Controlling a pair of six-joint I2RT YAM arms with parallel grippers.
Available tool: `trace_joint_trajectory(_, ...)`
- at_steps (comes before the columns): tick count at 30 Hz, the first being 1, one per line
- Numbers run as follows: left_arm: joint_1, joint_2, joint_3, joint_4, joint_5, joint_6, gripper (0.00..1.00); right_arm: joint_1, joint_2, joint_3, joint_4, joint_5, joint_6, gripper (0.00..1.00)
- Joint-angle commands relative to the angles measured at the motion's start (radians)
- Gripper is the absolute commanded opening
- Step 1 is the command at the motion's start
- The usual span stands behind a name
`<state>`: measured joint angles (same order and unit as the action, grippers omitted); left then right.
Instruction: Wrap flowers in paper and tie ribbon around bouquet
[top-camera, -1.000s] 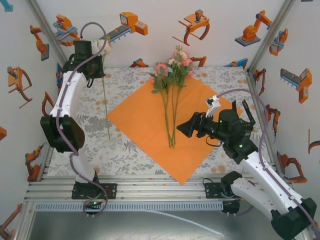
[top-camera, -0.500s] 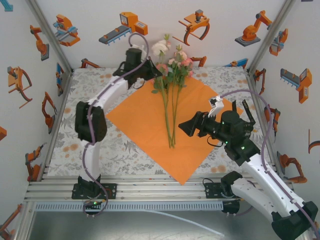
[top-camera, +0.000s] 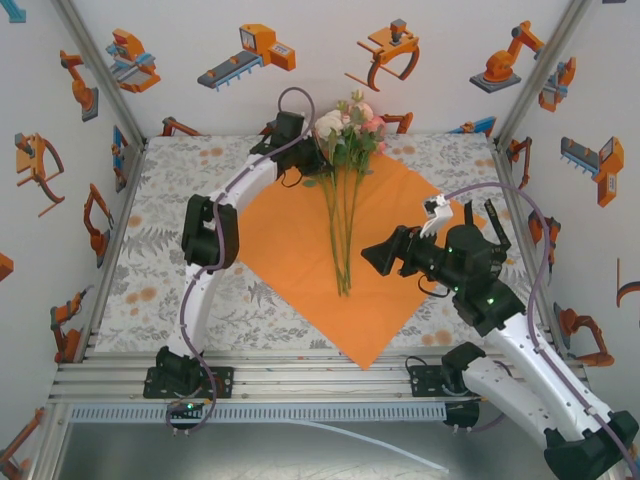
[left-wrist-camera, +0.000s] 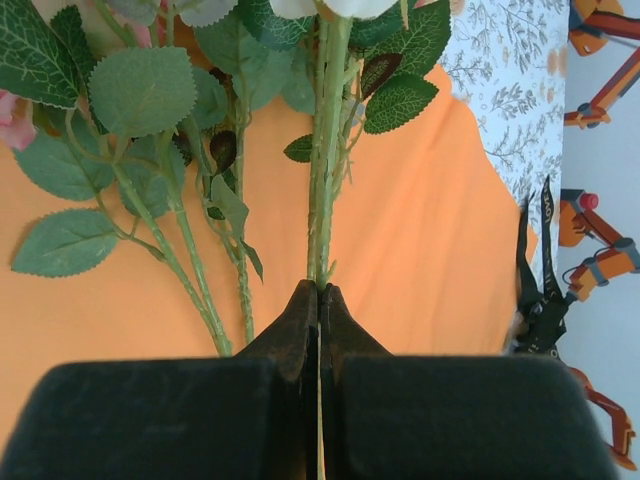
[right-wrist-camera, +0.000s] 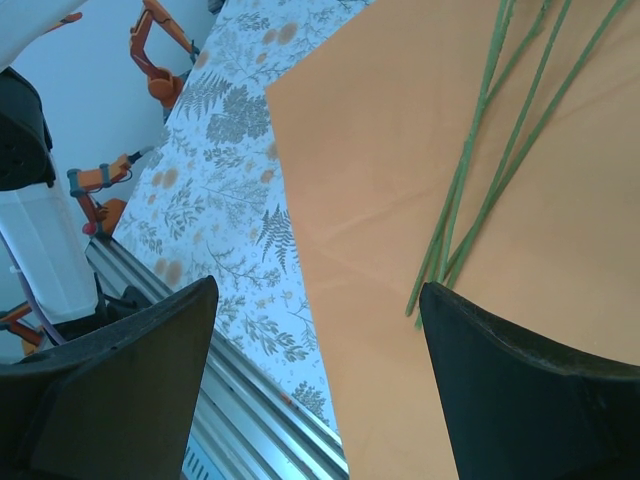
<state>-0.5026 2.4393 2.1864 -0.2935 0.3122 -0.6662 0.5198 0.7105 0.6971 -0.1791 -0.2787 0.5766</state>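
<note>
Your left gripper (left-wrist-camera: 318, 292), newly arrived at the flowers (top-camera: 350, 130), pinches one stem (left-wrist-camera: 326, 170). Your right gripper (right-wrist-camera: 315, 310) gapes empty above the paper (top-camera: 285, 245).

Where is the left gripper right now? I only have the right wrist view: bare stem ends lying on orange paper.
Observer: In the top view, the left gripper is near the far corner of the paper, right beside the leafy tops of the flowers.
Operator: Is it holding anything?
Observer: Yes. The left wrist view shows its jaws shut on one green stem.
Operator: Which flower is that?
Observer: That stem runs up to a white blossom. In the top view it sits next to the pink blossoms.
</note>
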Motion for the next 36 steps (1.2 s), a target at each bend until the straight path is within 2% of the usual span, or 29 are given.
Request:
trace_joint_trajectory(1,0.000,0.022,0.040,-0.034,0.035,0.048,0.00,0.008,0.010,-0.007,0.005,0.003,-0.021,0.74)
trace_joint_trajectory(5,-0.002,0.070,0.076,-0.056,0.046,0.054,0.01,0.007,0.014,-0.005,0.002,0.001,-0.020,0.74)
trace_joint_trajectory(8,-0.003,0.088,0.093,-0.070,0.045,0.054,0.14,0.007,0.002,-0.005,-0.010,0.010,-0.021,0.74)
trace_joint_trajectory(11,-0.003,0.076,0.105,-0.077,0.050,0.063,0.17,0.007,-0.009,-0.006,-0.017,0.026,-0.016,0.74)
trace_joint_trajectory(16,-0.003,0.004,0.097,-0.087,0.043,0.089,0.29,0.007,-0.022,-0.011,-0.032,0.070,0.003,0.75)
trace_joint_trajectory(22,-0.002,-0.141,0.018,-0.073,0.024,0.122,0.35,0.006,-0.029,-0.004,-0.116,0.185,0.033,0.75)
trace_joint_trajectory(25,-0.005,-0.280,-0.134,-0.001,0.032,0.113,0.36,0.006,-0.030,0.012,-0.239,0.321,0.081,0.75)
trace_joint_trajectory(29,-0.020,-0.579,-0.561,0.230,-0.001,0.099,0.40,0.005,-0.046,0.021,-0.455,0.445,0.162,0.75)
trace_joint_trajectory(32,-0.057,-0.824,-0.883,0.335,-0.085,0.146,0.43,0.005,-0.068,-0.037,-0.566,0.462,0.234,0.75)
trace_joint_trajectory(36,-0.145,-1.067,-1.148,0.288,-0.163,0.264,0.54,0.002,-0.085,-0.160,-0.534,0.418,0.331,0.75)
